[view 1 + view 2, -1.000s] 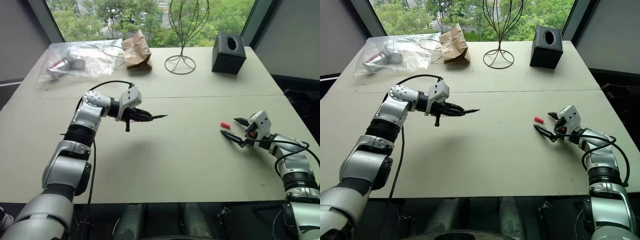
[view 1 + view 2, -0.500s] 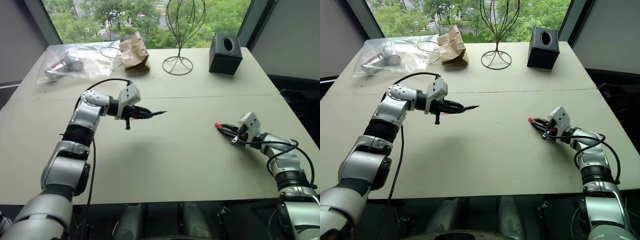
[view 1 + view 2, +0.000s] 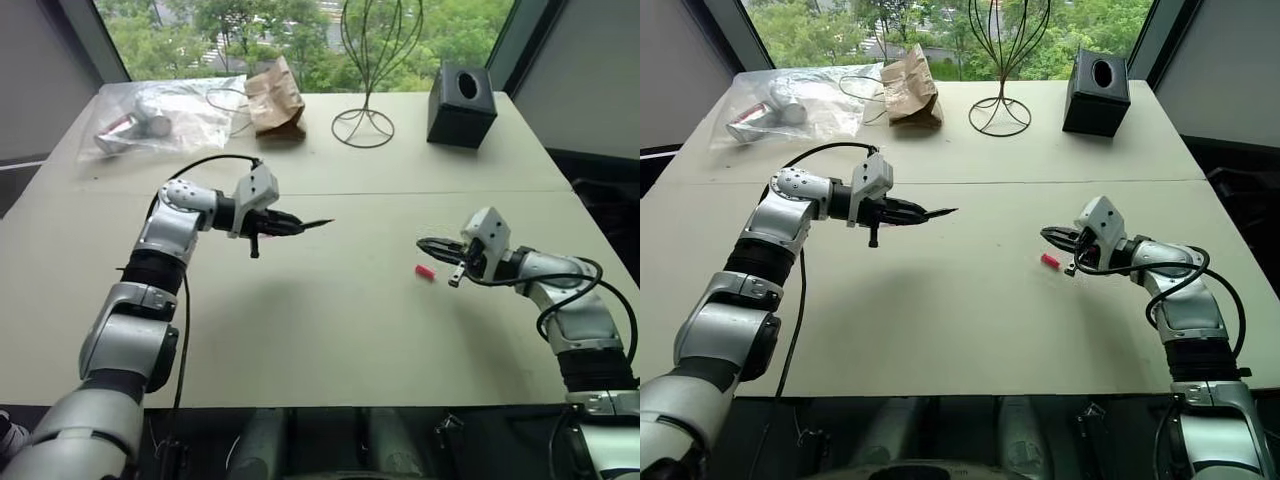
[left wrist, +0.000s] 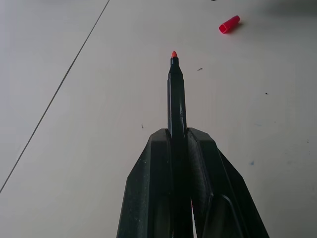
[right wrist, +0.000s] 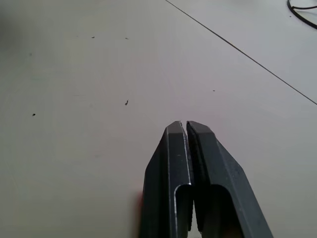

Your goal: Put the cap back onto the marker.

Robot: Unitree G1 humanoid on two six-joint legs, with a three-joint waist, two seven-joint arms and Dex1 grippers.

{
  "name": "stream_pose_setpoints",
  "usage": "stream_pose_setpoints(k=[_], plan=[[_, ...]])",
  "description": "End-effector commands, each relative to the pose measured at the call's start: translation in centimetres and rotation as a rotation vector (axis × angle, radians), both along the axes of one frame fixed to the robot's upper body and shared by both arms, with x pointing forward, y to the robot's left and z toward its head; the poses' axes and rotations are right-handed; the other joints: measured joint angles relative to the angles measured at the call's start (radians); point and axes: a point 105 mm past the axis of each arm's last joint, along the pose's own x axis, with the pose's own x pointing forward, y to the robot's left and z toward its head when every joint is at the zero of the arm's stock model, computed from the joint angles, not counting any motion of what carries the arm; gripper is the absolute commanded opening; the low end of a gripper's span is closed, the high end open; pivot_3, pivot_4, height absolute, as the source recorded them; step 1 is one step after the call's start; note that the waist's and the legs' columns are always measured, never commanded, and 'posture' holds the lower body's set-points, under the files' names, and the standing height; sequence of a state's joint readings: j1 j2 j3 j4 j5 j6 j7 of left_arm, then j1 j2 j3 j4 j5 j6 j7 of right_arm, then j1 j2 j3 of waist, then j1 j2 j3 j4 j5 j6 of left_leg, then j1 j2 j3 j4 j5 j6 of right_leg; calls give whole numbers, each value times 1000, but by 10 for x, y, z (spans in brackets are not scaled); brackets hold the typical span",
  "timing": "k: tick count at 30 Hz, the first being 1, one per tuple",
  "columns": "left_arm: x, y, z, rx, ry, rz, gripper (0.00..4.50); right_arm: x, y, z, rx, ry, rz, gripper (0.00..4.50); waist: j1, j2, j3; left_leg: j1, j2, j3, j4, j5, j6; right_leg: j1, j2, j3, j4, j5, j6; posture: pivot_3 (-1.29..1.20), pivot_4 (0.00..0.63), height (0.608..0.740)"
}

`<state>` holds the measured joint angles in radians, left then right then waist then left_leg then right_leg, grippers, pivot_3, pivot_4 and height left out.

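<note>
- While the left gripper (image 3: 285, 224) hangs above the table (image 3: 330, 330), its two black fingers are pressed tight on the marker (image 3: 312, 225), which sticks out past the fingertips toward three o'clock, roughly level and clear of the tabletop.
- From the left wrist view, the marker's (image 4: 176, 94) bare red tip shows at its far end, uncapped, and the cap (image 4: 229, 24) lies on the table beyond it, off toward two o'clock from the tip.
- Seen from the head, the cap (image 3: 425, 272) rests flat on the table, well apart from the marker tip, away at about four o'clock from it.
- Over on the right side, the right gripper (image 3: 427, 245) is raised off the surface with its fingers pinched together on nothing; the cap sits just beside and below its fingertips, at about six o'clock, not between them.
- Looking along the right gripper's fingers (image 5: 173, 163), the wrist view confirms the two pads meet with nothing caught between them. A faint reddish blur beside the left finger's base may be the cap, but I cannot tell.
- At the far end of the table, toward twelve o'clock, stand a black box (image 3: 460, 105), a wire stand (image 3: 365, 75), a brown paper bag (image 3: 273, 98) and a clear plastic bag (image 3: 165, 115).
</note>
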<state>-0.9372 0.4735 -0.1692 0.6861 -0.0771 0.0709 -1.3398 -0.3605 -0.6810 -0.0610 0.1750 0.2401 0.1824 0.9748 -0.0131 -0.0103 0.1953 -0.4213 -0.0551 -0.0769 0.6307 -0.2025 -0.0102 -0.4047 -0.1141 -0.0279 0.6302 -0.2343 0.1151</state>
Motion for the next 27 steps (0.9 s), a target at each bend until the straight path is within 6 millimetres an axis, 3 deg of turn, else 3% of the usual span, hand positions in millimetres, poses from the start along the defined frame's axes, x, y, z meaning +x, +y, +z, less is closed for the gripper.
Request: stream_pose_setpoints(k=[1, 8, 11, 14, 22, 27], plan=[[1, 0, 15, -40, -55, -1, 0, -1, -4, 4, -11, -22, -17, 10, 7, 0, 0, -1, 0, -1, 0, 0, 0, -1, 0, 0, 0, 0, 0, 0, 150, 740], [1, 7, 10, -33, -49, 22, 0, 3, -19, 21, 71, -78, -120, 10, 3, 0, 0, -4, -1, -1, 1, 0, 0, -2, -1, -1, 0, 0, 0, 0, 150, 740], [-2, 12, 4, -25, -36, 32, 0, -13, -29, 20, 80, -40, -143, 822, 3, 0, 0, -4, -1, -1, 1, 0, 0, -3, -1, -1, 0, 0, 0, 0, 150, 740], [-9, 16, -2, -5, 2, 8, 0, -32, -25, 16, 93, 24, -110, 2260, 3, 0, 0, -4, -1, -1, 0, 0, 0, -3, -1, -1, 0, 0, 0, 0, 150, 740], [-27, 24, -20, 114, 25, -81, 0, -59, -16, 16, 123, 68, -113, 2260, 5, 0, 0, -4, 0, -1, 1, 0, 0, -3, -1, -1, 0, -1, -1, 0, 150, 740], [-34, 21, -26, 148, 18, -132, 0, -67, 0, 4, 159, 113, -101, 2260, 6, 0, 0, -4, 0, -1, 1, 0, 0, -3, -2, -1, -1, -1, -2, 0, 150, 740]])
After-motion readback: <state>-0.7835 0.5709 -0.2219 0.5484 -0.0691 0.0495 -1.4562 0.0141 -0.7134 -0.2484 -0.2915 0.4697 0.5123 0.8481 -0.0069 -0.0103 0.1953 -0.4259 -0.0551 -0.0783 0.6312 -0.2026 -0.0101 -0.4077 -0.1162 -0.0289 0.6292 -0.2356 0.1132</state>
